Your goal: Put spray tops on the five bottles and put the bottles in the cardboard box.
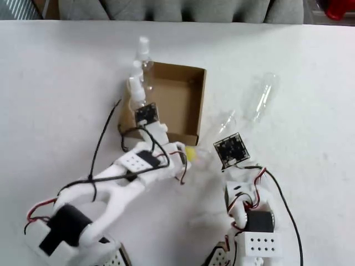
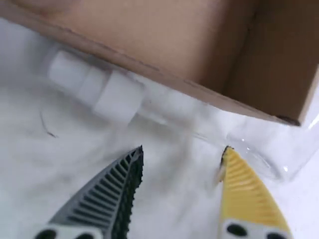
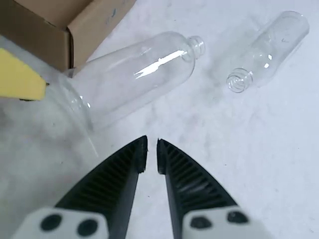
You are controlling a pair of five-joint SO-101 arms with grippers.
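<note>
Left wrist view: white spray top [image 2: 94, 87] on counter [image 2: 50, 164] against cardboard box [image 2: 149, 30] wall; left gripper [image 2: 182, 148] wide open, empty.
Right wrist view: near capless bottle [image 3: 134, 74] and far capless bottle [image 3: 266, 50], 2 lying; right gripper [image 3: 152, 149] closed to a sliver, empty.

Bench [image 1: 288, 55]: plain white, no pattern.
Cardboard box [image 1: 202, 102]: flat brown, small blue marks on an outer wall.
Left claw [image 2: 182, 149]: mismatched, with a grey finger [image 2: 112, 196] and a yellow finger [image 2: 246, 191], both finely ribbed.
Right claw [image 3: 152, 144]: black, same ribbing, on white mounts.
Near bottle [image 3: 134, 74] and far bottle [image 3: 271, 47], at 3 to 4 o'clock from the box: clear, colourless.
Spray top [image 2: 94, 89]: white.
Arm shells [image 1: 127, 177]: white, with black motors [image 1: 66, 227].
Wires [image 1: 102, 141]: black, some red.
</note>
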